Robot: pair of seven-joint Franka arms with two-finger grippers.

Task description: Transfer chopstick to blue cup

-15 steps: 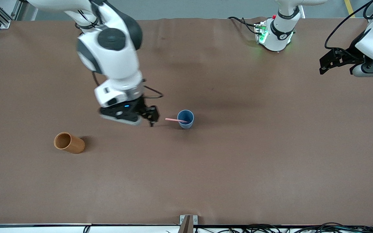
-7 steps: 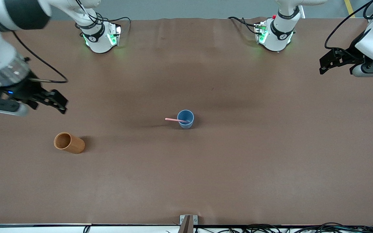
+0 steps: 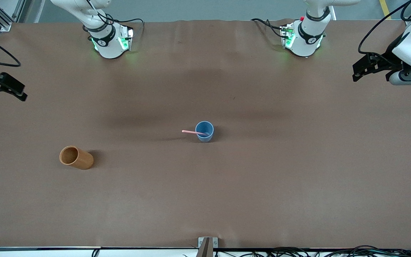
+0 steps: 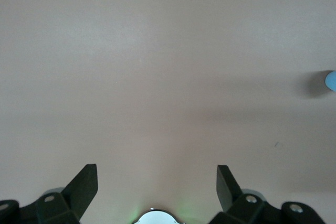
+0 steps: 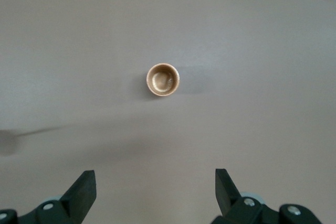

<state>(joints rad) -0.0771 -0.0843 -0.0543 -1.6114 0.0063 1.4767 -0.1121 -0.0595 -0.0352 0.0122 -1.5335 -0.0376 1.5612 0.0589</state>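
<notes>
The blue cup [image 3: 204,131] stands upright near the middle of the table. A thin pink chopstick [image 3: 191,132] leans inside it, its free end poking over the rim toward the right arm's end of the table. My right gripper [image 3: 19,91] hangs open and empty over the table's edge at that end; in its wrist view [image 5: 155,178] the jaws stand wide apart with nothing between them. My left gripper [image 3: 357,73] waits open and empty over the left arm's end of the table, jaws wide [image 4: 156,174]. A sliver of the blue cup [image 4: 331,81] shows in the left wrist view.
An orange-brown cylindrical cup [image 3: 76,157] stands nearer the front camera toward the right arm's end, seen from above in the right wrist view [image 5: 163,80]. The brown table cover [image 3: 262,185] spans the whole surface. The arm bases [image 3: 110,41] [image 3: 303,37] stand along the table's robot side.
My right arm has swung away from beside the blue cup to the right arm's end of the table, gripper open throughout. The chopstick, both cups and my left arm have not moved.
</notes>
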